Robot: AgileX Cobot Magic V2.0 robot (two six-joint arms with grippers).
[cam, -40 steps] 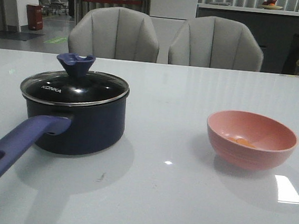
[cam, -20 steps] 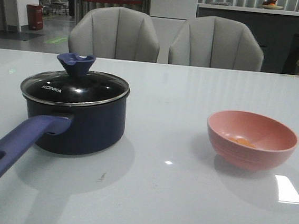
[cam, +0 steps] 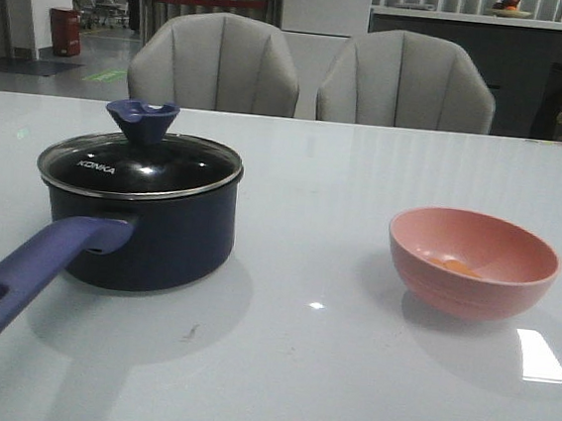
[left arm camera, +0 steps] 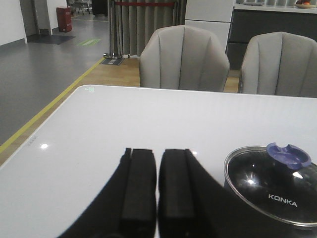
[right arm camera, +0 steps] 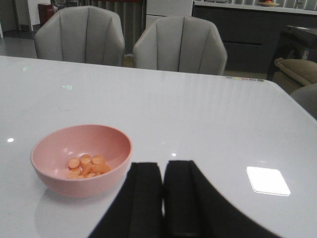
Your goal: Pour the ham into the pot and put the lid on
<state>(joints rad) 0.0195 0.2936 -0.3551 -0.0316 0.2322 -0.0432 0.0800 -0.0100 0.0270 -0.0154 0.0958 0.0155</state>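
The dark navy pot (cam: 149,233) stands on the left of the white table, its long blue-purple handle (cam: 31,271) pointing toward the near left. The glass lid (cam: 141,164) with a blue knob (cam: 142,120) rests on it; the lid (left arm camera: 272,186) also shows in the left wrist view. Several orange-pink ham slices (right arm camera: 88,166) lie in the pink bowl (cam: 472,262) on the right. My left gripper (left arm camera: 157,151) is shut and empty, beside the pot. Shut and empty too, my right gripper (right arm camera: 163,163) hangs next to the bowl (right arm camera: 81,158). Neither gripper shows in the front view.
Two grey chairs (cam: 216,63) (cam: 408,81) stand behind the table's far edge (cam: 290,120). A bright light patch (cam: 544,357) reflects on the table by the bowl.
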